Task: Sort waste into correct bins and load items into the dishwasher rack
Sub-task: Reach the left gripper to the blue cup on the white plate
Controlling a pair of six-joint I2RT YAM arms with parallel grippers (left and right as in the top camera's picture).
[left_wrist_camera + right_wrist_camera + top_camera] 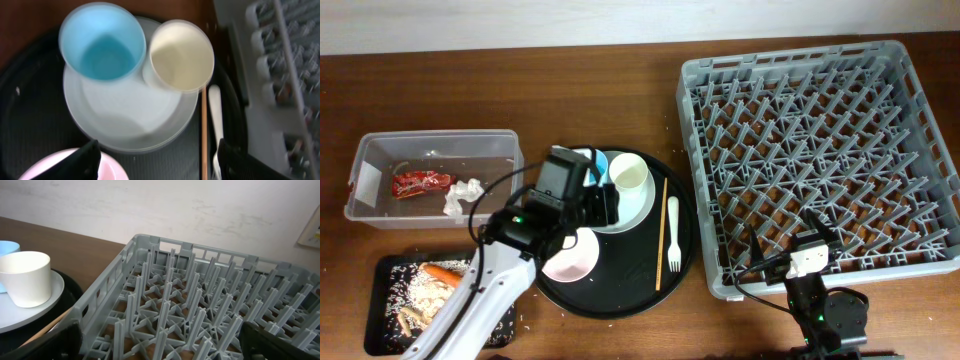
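1. Red wrapper (420,183) and tissue (463,195) lie in the clear tub (435,137); carrot (445,272) and scraps (420,293) in the black tray (380,263).
2. Left gripper (159,159), fingers spread, hovers above plate (125,117) bearing blue cup (102,47) and cream cup (181,55).
3. Right gripper (160,337), likewise spread, faces rack (107,287).

Ahead of the left fingers (84,161) lie a smooth, glossy plate (125,115) and thin wooden chopsticks (204,135). Beyond the right fingers (42,341) stands the matt grey plastic rack (210,251).

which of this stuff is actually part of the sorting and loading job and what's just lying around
Job: red wrapper, tissue, carrot, food scraps; clear tub, small black tray; blue cup, cream cup, plate, bowl, fork, chopsticks; dishwasher rack.
Just there: large round black tray, wooden table.
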